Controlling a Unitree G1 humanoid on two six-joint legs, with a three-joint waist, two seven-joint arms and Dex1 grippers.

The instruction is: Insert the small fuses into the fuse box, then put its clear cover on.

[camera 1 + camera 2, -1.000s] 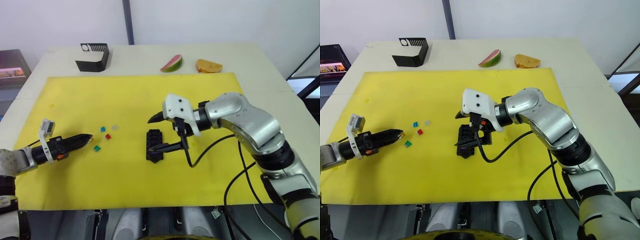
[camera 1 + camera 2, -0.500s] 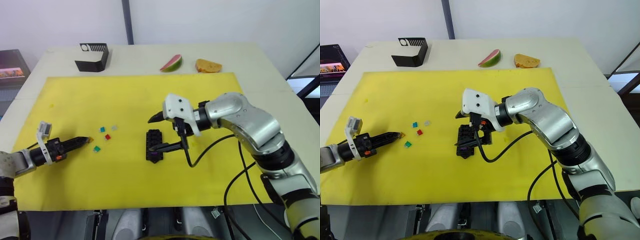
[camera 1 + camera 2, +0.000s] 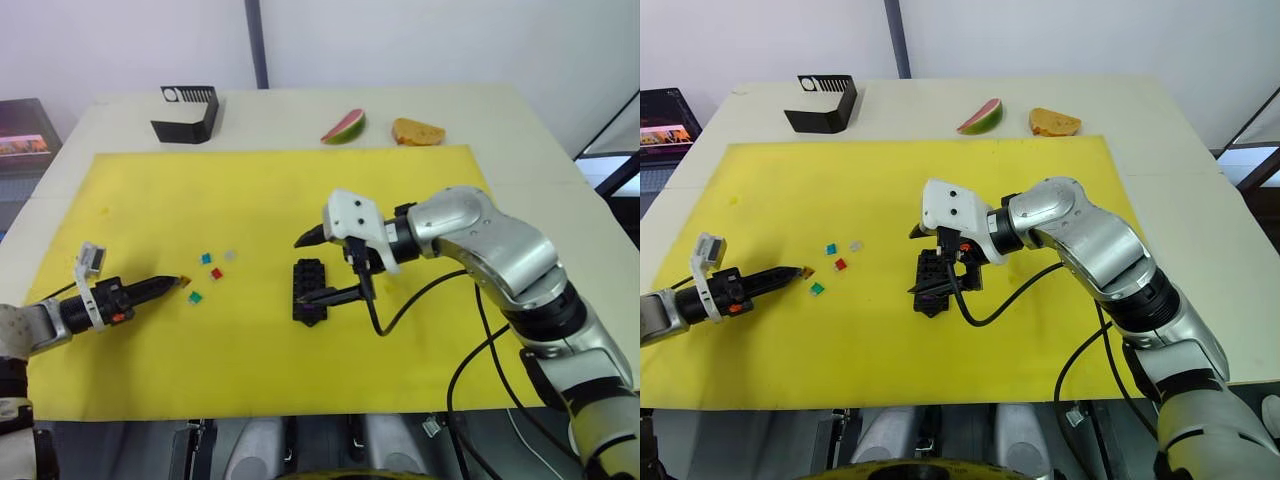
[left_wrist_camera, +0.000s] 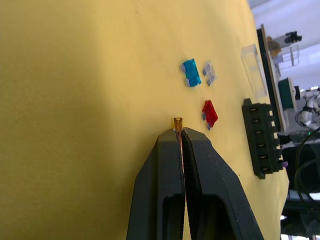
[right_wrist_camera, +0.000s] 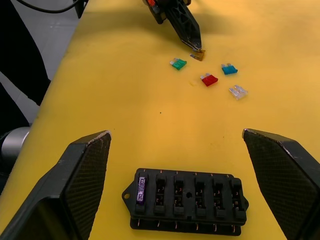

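Left fingers (image 4: 181, 134) clamped on orange fuse (image 4: 177, 122), right fingers (image 5: 185, 165) apart over fuse box (image 5: 185, 197)

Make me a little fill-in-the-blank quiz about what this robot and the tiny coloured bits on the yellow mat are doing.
1. The left gripper is shut on a tiny plastic fuse coloured ____.
2. The small black oblong fuse box already holds one fuse, coloured ____.
3. The right gripper hangs over the fuse box with its fingers ____.
4. Loose on the yellow mat lie the teal, pale grey, red and ____ fuses.

Missing words: orange; purple; open; green

yellow mat (image 3: 300, 190), black bracket (image 3: 186, 113), watermelon slice (image 3: 343, 127), bread (image 3: 417, 131)
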